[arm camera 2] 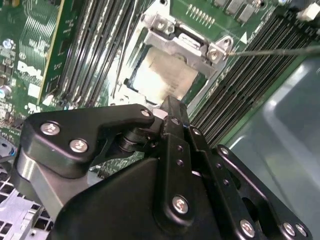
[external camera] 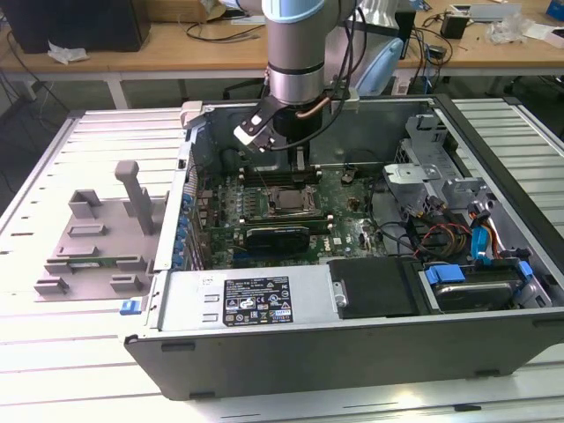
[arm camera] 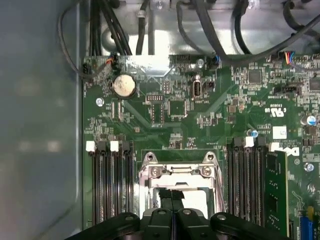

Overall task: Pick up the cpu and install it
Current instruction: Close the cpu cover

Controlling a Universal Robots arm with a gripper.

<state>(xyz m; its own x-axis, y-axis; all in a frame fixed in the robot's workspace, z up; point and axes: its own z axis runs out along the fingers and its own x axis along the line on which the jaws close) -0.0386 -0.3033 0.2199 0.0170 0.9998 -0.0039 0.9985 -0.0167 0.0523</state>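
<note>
A white slatted surface (external camera: 70, 370) carries an open case (external camera: 352, 352) in the middle of the exterior view. Cluttered benches stand behind it, and a grey tray (external camera: 97, 238) lies at the exterior view's left, outside the case.

The arm (external camera: 295, 53) reaches straight down into the case over the board (external camera: 344, 216). This puts its wrist right above the socket (external camera: 286, 203), between the banks of memory slots.

In both wrist views the gripper (arm camera 2: 170, 102) (arm camera: 172, 197) is closed to a narrow tip, and nothing can be seen between its fingers. The tip hangs just over the cpu (arm camera 2: 160, 75) (arm camera: 200, 197), but whether it touches the cpu cannot be told.

The cpu lies flat inside the socket's metal frame (arm camera: 177, 172), its pale top facing up and squared with the frame's edges. From this it seems to be seated already rather than carried. A closed tip over the chip would suit pressing or checking it, which is a judgement from the pose alone.
</note>
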